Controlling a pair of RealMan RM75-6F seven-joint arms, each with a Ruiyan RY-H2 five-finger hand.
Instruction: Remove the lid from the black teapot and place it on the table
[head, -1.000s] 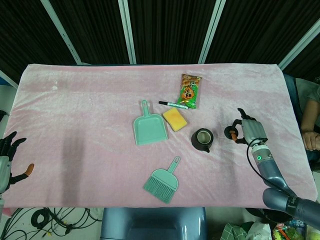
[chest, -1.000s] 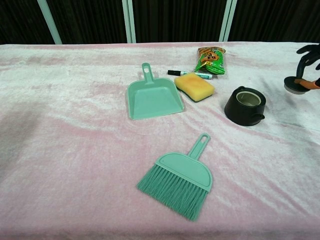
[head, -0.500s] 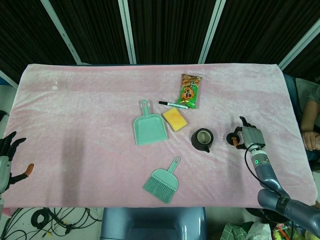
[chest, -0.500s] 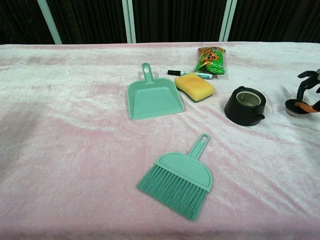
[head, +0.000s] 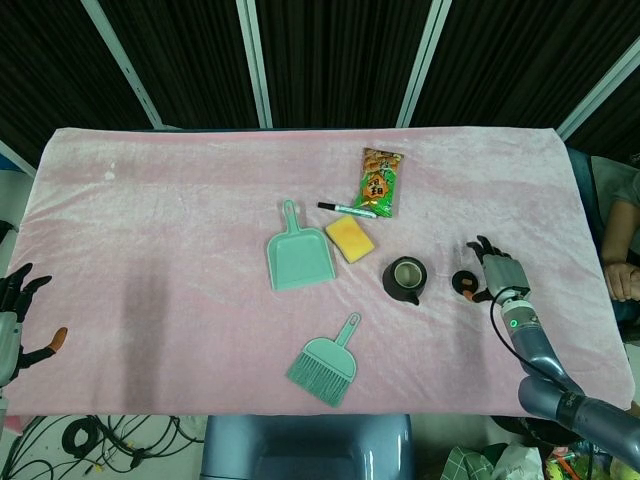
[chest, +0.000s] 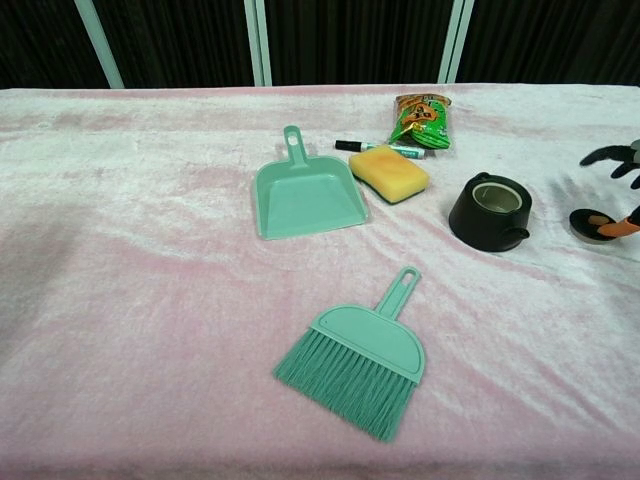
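Observation:
The black teapot (head: 405, 280) (chest: 489, 211) stands right of centre with its mouth uncovered. Its black lid (head: 463, 283) (chest: 590, 222) lies flat on the pink cloth to the right of the pot. My right hand (head: 495, 275) (chest: 618, 190) hovers just beyond the lid with its fingers spread and raised. Its orange thumb tip sits at the lid's right edge; whether it touches the lid I cannot tell. My left hand (head: 15, 315) hangs off the table's left edge, fingers apart and holding nothing.
A green dustpan (head: 298, 255), yellow sponge (head: 349, 238), black marker (head: 346, 209) and snack packet (head: 380, 181) lie left of and behind the pot. A green brush (head: 326, 365) sits near the front edge. A person's arm (head: 620, 275) shows at the far right.
My right hand came down with the lid from above the table to the cloth. Its fingers have spread off the lid, which now rests on the table.

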